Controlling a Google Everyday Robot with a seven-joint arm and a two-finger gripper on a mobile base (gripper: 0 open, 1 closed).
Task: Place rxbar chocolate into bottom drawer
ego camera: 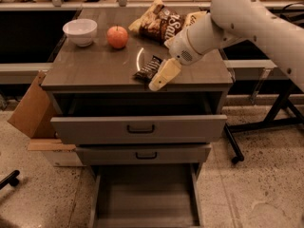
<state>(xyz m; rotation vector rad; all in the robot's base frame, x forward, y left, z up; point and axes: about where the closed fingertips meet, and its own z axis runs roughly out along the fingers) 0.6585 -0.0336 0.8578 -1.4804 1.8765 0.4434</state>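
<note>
The rxbar chocolate (148, 69), a small dark-wrapped bar, lies on the cabinet top (90, 70) near the front edge, right of centre. My gripper (159, 80) hangs from the white arm just right of the bar, its pale fingers (164, 75) pointing down-left and close beside the bar's right end. The bottom drawer (145, 201) is pulled out at floor level, its grey floor bare.
A white bowl (80, 31) and a red apple (117, 36) sit at the back left of the top. A large chip bag (161, 23) lies at the back. The top drawer (137, 127) is pulled out. A cardboard box (28, 106) stands left; a black stand leg (270, 122) is at the right.
</note>
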